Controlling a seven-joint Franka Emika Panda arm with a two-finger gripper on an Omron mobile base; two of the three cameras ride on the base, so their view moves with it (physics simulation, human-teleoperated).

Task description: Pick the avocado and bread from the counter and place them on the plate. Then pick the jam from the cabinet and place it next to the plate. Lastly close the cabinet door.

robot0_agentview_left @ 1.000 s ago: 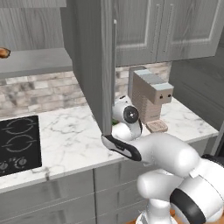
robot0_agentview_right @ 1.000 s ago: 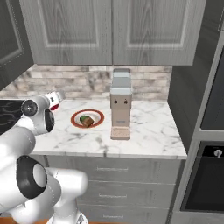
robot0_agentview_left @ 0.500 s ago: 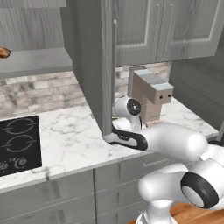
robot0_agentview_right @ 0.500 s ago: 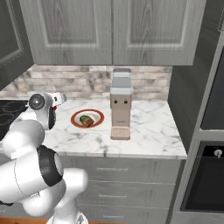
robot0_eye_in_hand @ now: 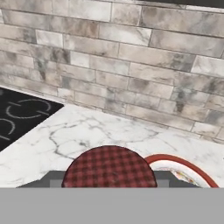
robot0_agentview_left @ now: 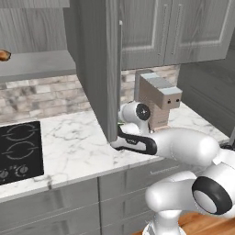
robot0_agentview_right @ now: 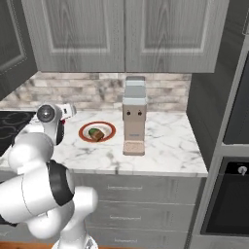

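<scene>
In the hand view the jam point(robot0_eye_in_hand: 109, 168), a red jar with a checked lid, sits at the bottom between the fingers of my gripper point(robot0_eye_in_hand: 109, 180), which is shut on it. The orange-red rim of the plate point(robot0_eye_in_hand: 183, 165) curves just to its right on the marble counter point(robot0_eye_in_hand: 83, 131). From the right base view, my gripper point(robot0_agentview_right: 67, 111) hovers left of the plate point(robot0_agentview_right: 97, 131). The avocado point(robot0_agentview_right: 95, 133) and bread point(robot0_agentview_right: 100, 136) lie on the plate as one small green-brown lump. The open cabinet door point(robot0_agentview_left: 98, 69) hangs in front of my hand.
A tan coffee machine point(robot0_agentview_right: 134, 116) stands right of the plate. The black cooktop point(robot0_agentview_left: 18, 149) is set into the counter to the left. A golden-brown pastry point(robot0_agentview_left: 3, 55) lies on the cabinet shelf point(robot0_agentview_left: 36, 64). A brick wall point(robot0_eye_in_hand: 131, 65) backs the counter.
The arm has stretched forward over the counter and carried the jam a little nearer to the plate's left side. The plate and the door have not moved.
</scene>
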